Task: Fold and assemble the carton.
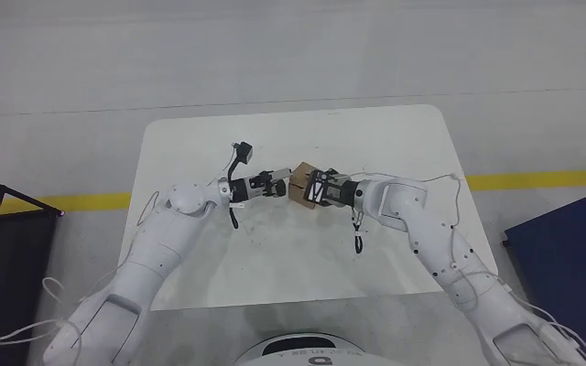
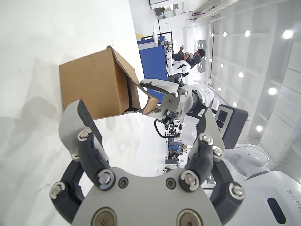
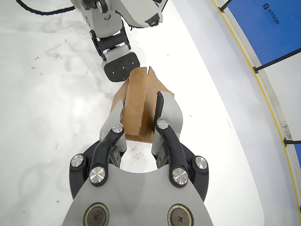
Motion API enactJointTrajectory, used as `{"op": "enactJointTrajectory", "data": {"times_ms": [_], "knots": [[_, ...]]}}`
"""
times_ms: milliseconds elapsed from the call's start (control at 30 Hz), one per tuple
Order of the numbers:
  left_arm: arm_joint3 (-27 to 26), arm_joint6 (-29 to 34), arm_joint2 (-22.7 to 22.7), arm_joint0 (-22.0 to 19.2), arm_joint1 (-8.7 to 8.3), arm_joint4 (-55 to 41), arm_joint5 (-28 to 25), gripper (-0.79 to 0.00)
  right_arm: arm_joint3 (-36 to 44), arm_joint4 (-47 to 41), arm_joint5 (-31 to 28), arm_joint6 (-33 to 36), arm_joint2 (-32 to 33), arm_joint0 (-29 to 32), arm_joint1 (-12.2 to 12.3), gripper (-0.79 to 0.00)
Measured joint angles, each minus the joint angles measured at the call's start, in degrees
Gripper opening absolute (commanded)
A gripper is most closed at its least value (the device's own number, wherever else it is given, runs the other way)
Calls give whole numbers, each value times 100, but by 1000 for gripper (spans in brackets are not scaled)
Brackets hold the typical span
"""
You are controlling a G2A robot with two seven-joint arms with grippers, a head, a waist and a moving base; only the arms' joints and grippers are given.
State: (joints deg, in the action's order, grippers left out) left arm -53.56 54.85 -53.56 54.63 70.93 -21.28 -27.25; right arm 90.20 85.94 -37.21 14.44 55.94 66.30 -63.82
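Note:
A small brown carton (image 1: 302, 182) is near the middle of the white table (image 1: 366, 247), between the two arms. My right gripper (image 3: 140, 115) is shut on the carton (image 3: 137, 99) at its flap end, with one finger on each side of the folded flaps. My left gripper (image 2: 143, 121) is open, just short of the carton (image 2: 94, 85). Seen from the right wrist, one pad (image 3: 121, 68) of that left gripper is close to the carton's far end. The top view shows the left gripper (image 1: 275, 186) and right gripper (image 1: 318, 190) facing each other across the carton.
The table around the carton is bare white surface with faint scuff marks. A yellow floor stripe (image 1: 531, 179) runs behind the table. A blue panel (image 1: 549, 256) stands off the table's right side and a dark frame (image 1: 18, 238) off its left.

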Motion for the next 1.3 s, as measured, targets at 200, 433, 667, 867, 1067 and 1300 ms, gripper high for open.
{"op": "enactJointTrajectory", "data": {"times_ms": [200, 433, 667, 867, 1067, 1300], "knots": [[195, 45, 49, -107, 51, -47, -83, 0, -51, 75, 28, -8, -17, -15, -7, -533], [273, 97, -21, -119, 65, -196, -190, 0, -57, 196, 39, -15, -50, -13, -13, -542], [112, 137, -396, 61, 45, -1076, -559, 0, -2, 197, 49, -36, -15, -3, -14, -545], [-43, 353, -514, 38, 44, -1368, -541, 0, -31, 187, 49, -1, -23, 5, -21, -557], [-203, 485, -511, 8, 80, -1529, -585, 0, -98, 168, 65, 36, -64, -34, -43, -529], [-67, 558, -388, -96, 150, -1535, -547, 0, -78, -14, 33, -22, -36, -53, -59, -483]]}}
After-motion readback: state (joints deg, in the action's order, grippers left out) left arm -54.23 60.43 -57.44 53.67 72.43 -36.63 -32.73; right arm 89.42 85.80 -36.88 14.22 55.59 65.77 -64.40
